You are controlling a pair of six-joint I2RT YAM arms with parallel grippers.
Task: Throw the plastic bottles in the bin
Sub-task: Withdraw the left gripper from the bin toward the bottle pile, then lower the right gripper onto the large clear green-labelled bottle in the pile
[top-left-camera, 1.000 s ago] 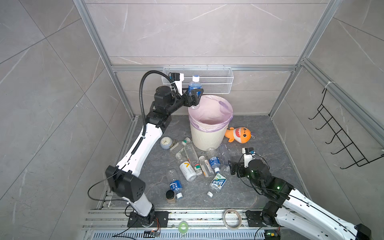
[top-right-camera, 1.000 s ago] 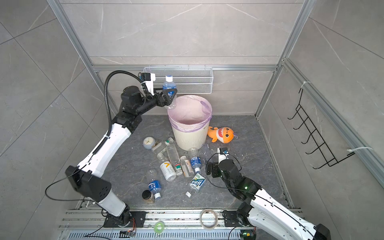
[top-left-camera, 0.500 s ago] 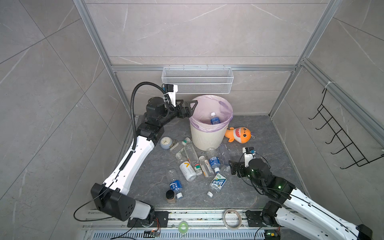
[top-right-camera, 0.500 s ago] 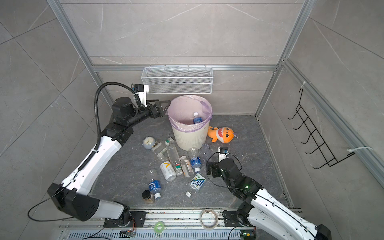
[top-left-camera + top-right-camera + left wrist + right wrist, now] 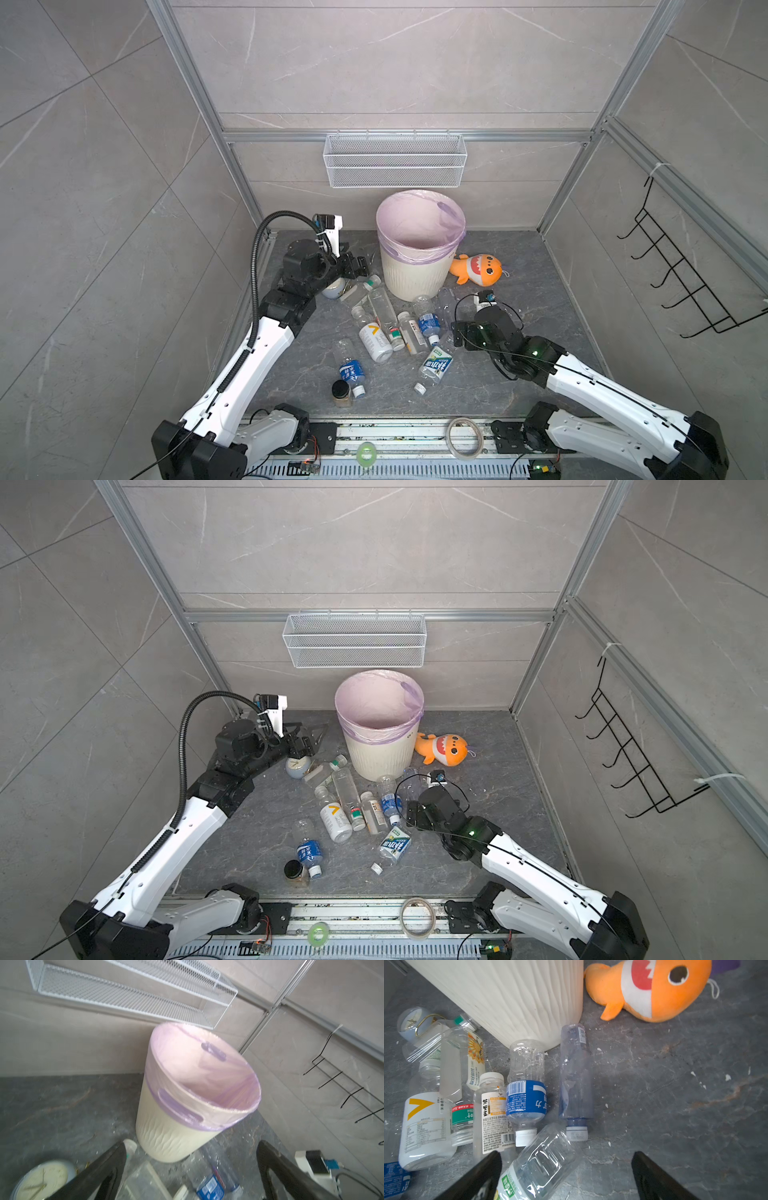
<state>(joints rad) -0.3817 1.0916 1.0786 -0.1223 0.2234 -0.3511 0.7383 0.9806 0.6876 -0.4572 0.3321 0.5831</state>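
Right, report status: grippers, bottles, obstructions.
Left gripper open, empty, beside bin. Right gripper open, low over bottles clustered on floor before bin. Clock and jar at cluster's edges; plush toy beside bin.

At least eight clear plastic bottles (image 5: 428, 322) are counted. Also recorded: one cream-white ribbed bin (image 5: 409, 279), one orange plush shark (image 5: 478, 270), one black-lidded jar (image 5: 341, 392), one small round clock (image 5: 297, 768).

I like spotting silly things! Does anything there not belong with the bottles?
Yes. An orange shark plush toy lies on the floor beside the bin, a small clock sits at the edge of the bottle pile, and a black-lidded jar sits nearer the front.
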